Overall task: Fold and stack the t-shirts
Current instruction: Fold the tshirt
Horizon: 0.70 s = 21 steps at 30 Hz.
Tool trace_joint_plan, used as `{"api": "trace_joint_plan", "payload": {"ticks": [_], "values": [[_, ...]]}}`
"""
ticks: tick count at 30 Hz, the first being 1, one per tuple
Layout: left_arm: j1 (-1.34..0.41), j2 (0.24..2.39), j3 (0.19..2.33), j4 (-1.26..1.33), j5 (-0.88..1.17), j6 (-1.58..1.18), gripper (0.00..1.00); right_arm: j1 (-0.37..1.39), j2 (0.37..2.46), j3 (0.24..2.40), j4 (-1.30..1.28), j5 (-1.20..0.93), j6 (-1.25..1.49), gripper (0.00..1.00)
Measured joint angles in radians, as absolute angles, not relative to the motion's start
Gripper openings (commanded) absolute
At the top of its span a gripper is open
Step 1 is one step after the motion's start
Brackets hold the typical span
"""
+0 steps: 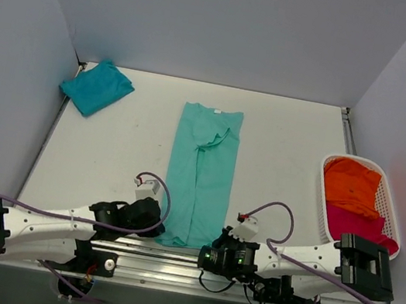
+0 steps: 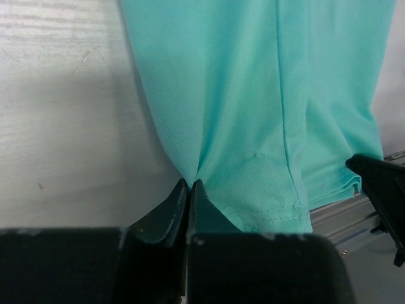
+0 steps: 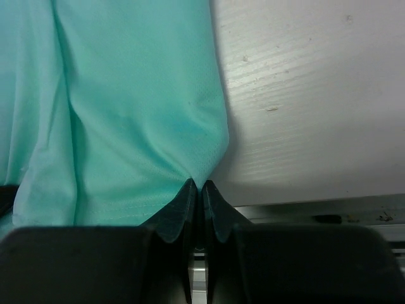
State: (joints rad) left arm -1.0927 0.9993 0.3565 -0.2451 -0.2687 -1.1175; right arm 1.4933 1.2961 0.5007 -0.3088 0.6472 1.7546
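The light mint-green t-shirt [image 1: 200, 173] lies in the middle of the table, folded into a long narrow strip running front to back, its white neck label at the far end. My left gripper [image 1: 159, 225] is shut on its near left hem corner; in the left wrist view the cloth [image 2: 253, 114] puckers into the closed gripper [image 2: 190, 185]. My right gripper [image 1: 211, 248] is shut on the near right hem corner; the cloth [image 3: 126, 107] pinches into the gripper [image 3: 199, 185]. A folded darker teal t-shirt [image 1: 96, 86] lies at the far left corner.
A white basket [image 1: 394, 225] at the right edge holds an orange t-shirt [image 1: 351, 186] and a magenta t-shirt [image 1: 359, 224]. A metal rail [image 1: 168, 260] runs along the table's near edge. Grey walls enclose the table on three sides.
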Motion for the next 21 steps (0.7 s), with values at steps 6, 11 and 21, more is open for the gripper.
{"api": "trace_joint_plan", "payload": {"ticks": [6, 11, 21], "values": [[-1.090, 0.971, 0.495, -0.381, -0.281, -1.074, 0.03, 1.491, 1.205, 0.610, -0.464, 0.703, 1.723, 0.00], [-1.058, 1.012, 0.583, -0.416, -0.279, -1.025, 0.04, 1.458, 1.183, 0.707, -0.549, 0.781, 1.670, 0.00], [-0.865, 1.083, 0.731, -0.404, -0.212, -0.939, 0.25, 1.244, 1.159, 0.741, -0.489, 0.830, 1.448, 0.00]]}}
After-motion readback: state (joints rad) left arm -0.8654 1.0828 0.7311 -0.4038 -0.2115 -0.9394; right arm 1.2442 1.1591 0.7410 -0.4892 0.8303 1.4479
